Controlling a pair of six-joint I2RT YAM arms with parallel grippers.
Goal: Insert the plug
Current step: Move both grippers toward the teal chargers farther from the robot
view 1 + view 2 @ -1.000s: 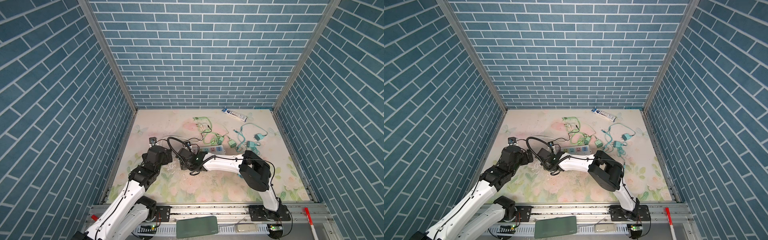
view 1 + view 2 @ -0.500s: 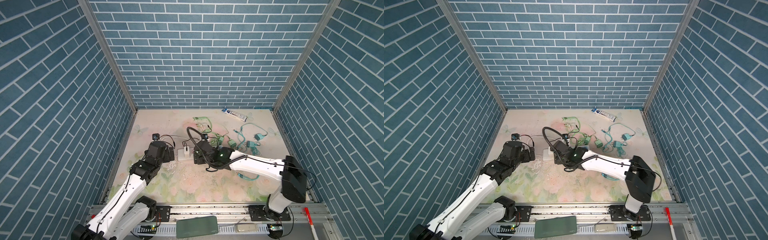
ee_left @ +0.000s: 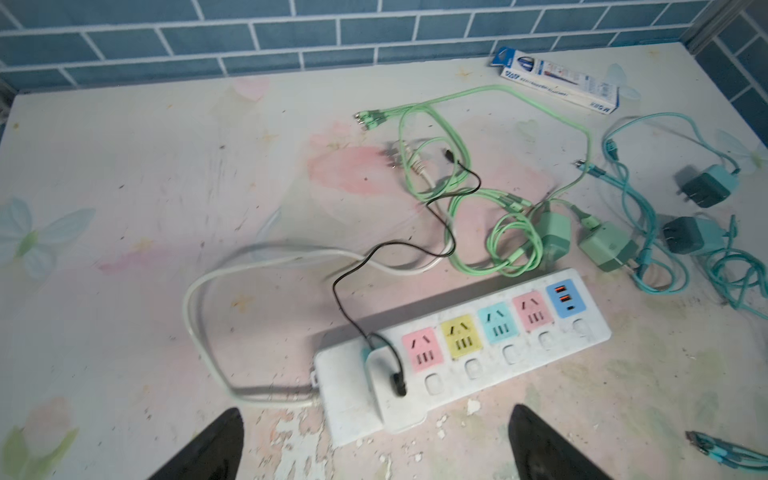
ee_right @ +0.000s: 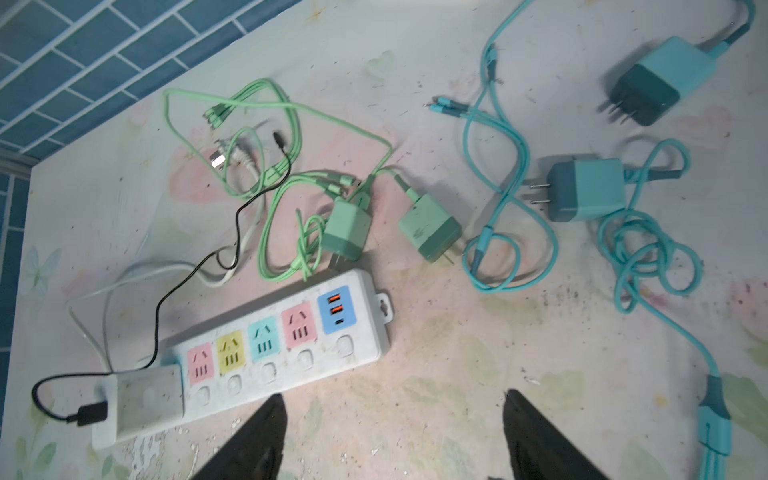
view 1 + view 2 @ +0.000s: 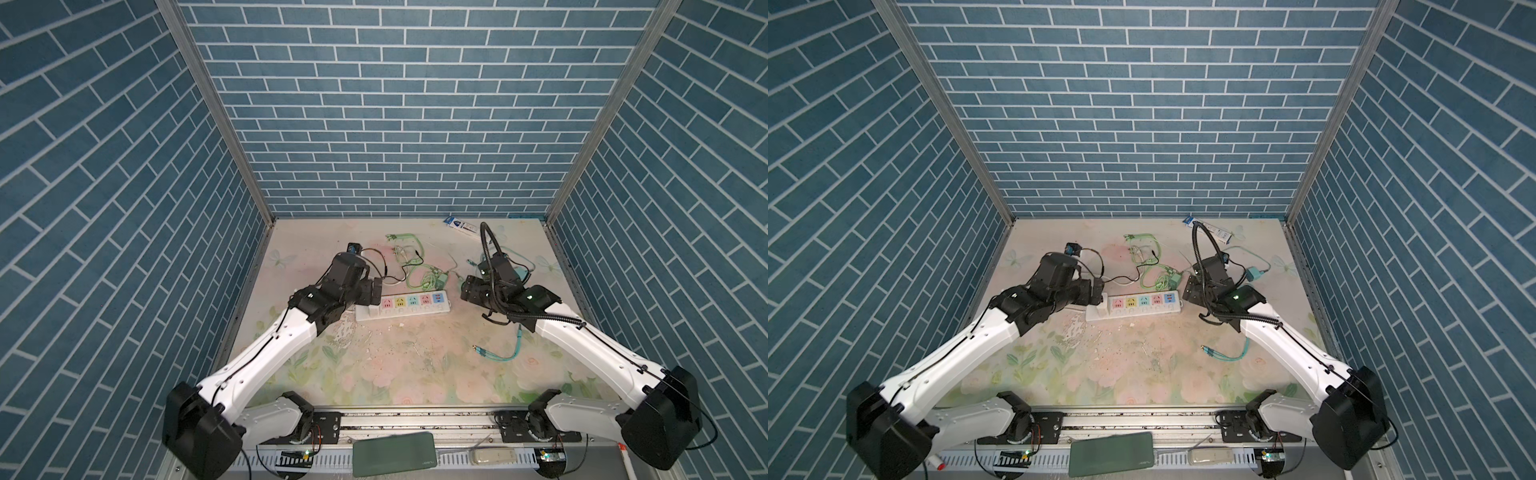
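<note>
Nearest the arms' bases, a dark green pad [image 5: 392, 453] lies on the front rail, off the counter [image 5: 374, 365]. A little farther in, a teal cable with a split end [image 4: 711, 409] lies loose on the counter beside the right arm. Past that, a white power strip [image 5: 402, 306] lies flat across the middle, and both top views show one hand at each of its ends. The left hand [image 3: 374, 409] hangs over the strip's corded end, its fingers spread wide with nothing between them. The right hand [image 4: 392, 395] is just off the other end, the one with the blue USB panel [image 4: 336, 313]; its fingers also stand well apart and grip nothing. The plug [image 4: 145, 395], a white charger block, sits on the end socket of the strip nearest the left hand. A thin black cable [image 4: 89, 413] runs out of its top and away across the counter. The pink, yellow, teal and second pink sockets beside it stand uncovered. Just behind the strip two pale green chargers [image 4: 347, 232] lie on their sides among loops of green cable [image 4: 309, 249], one close against the strip's far edge. To the right of them lie two teal chargers [image 4: 586, 191] with tangled teal cable. Farthest back, a blue and white box [image 5: 461, 226] lies by the brick wall
</note>
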